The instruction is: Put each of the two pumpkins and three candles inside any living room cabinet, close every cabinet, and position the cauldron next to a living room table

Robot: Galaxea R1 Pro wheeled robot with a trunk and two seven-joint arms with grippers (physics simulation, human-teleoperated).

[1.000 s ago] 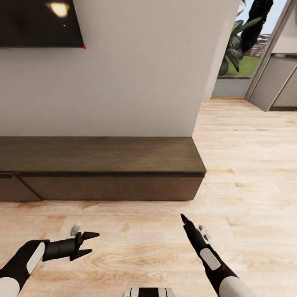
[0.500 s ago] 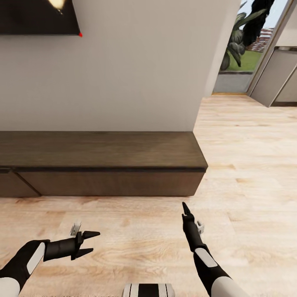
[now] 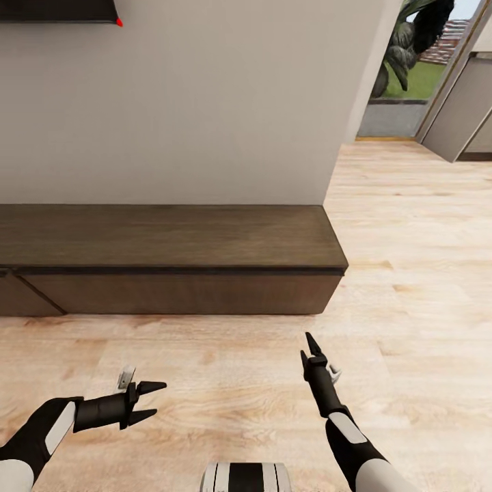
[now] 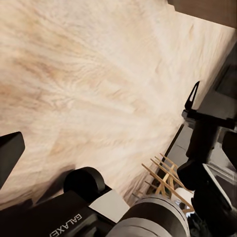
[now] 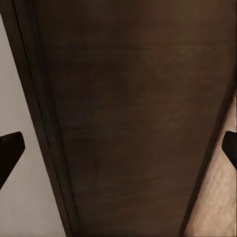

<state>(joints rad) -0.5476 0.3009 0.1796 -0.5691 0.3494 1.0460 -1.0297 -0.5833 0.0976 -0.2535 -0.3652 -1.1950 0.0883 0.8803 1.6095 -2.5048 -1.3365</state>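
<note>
Floor [image 3: 410,273]: light wood planks, running right past the wall's end toward a far doorway.
Cabinet [image 3: 171,263]: low against the wall [image 3: 205,102], drawers shut; left end cut off.
Left gripper [image 3: 152,400]: jaws spread, nothing held, over near floor.
Right gripper [image 3: 309,347]: fingers parted, nothing held, pointing at cabinet.
TV [image 3: 61,10]: only its bottom edge visible.

Bare plank floor [image 3: 225,362] lies between both tools and the cabinet [image 3: 171,270], leaving free passage ahead of the left tool [image 3: 149,400] and right tool [image 3: 309,348]. The cabinet's closed front blocks the way forward, with the wall [image 3: 205,102] rising behind it. Past its right end, the floor runs on unobstructed toward the doorway [image 3: 403,102].
</note>
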